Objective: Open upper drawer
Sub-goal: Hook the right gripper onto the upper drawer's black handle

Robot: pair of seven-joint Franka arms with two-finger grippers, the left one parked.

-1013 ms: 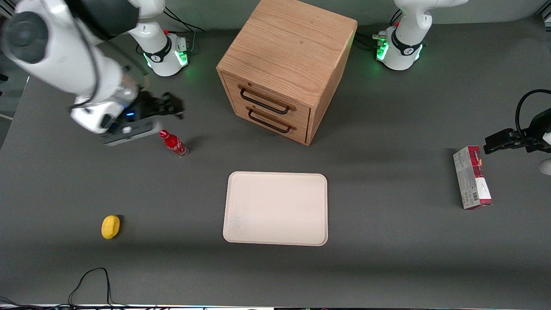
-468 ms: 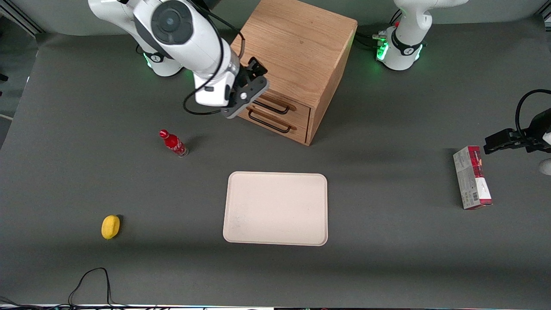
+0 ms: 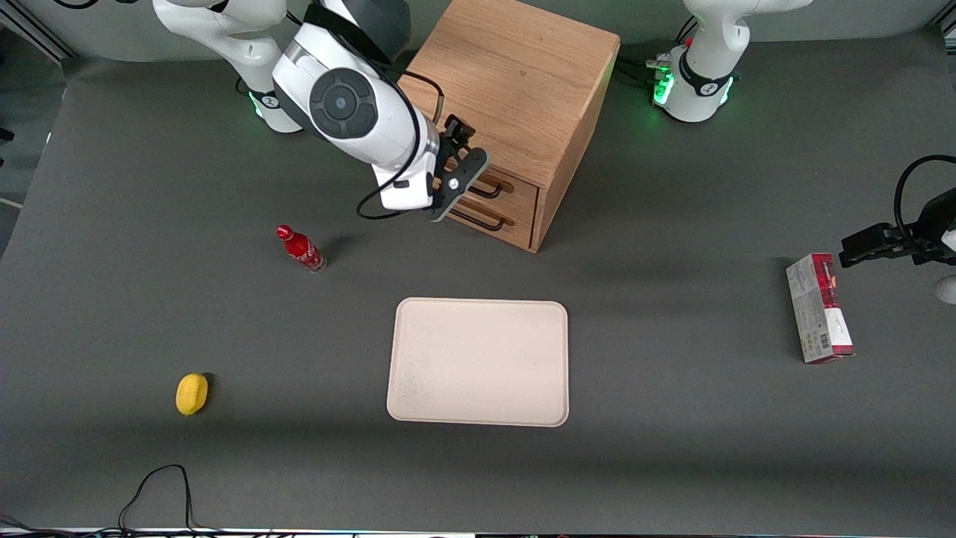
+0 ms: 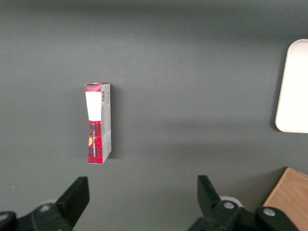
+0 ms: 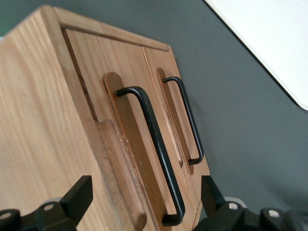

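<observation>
The oak cabinet (image 3: 515,82) stands at the table's far middle. Its upper drawer (image 3: 517,187) has a thin black wire handle (image 3: 491,191), and both drawer fronts sit flush with the cabinet. My right gripper (image 3: 461,149) hovers just in front of the upper drawer, at the end of its front toward the working arm, and covers part of it. In the right wrist view the gripper (image 5: 144,197) is open. The upper handle (image 5: 155,144) runs between its two black fingers (image 5: 79,195) without touching them. The lower drawer's handle (image 5: 187,120) lies beside it.
A cream tray (image 3: 478,362) lies nearer the front camera than the cabinet. A red bottle (image 3: 301,249) stands toward the working arm's end, and a yellow fruit (image 3: 192,393) lies nearer the camera. A red and white box (image 3: 818,308) lies toward the parked arm's end.
My right arm swung from beside the red bottle to the cabinet's front. The gripper then shifted a little along the upper drawer front. The drawers have not moved.
</observation>
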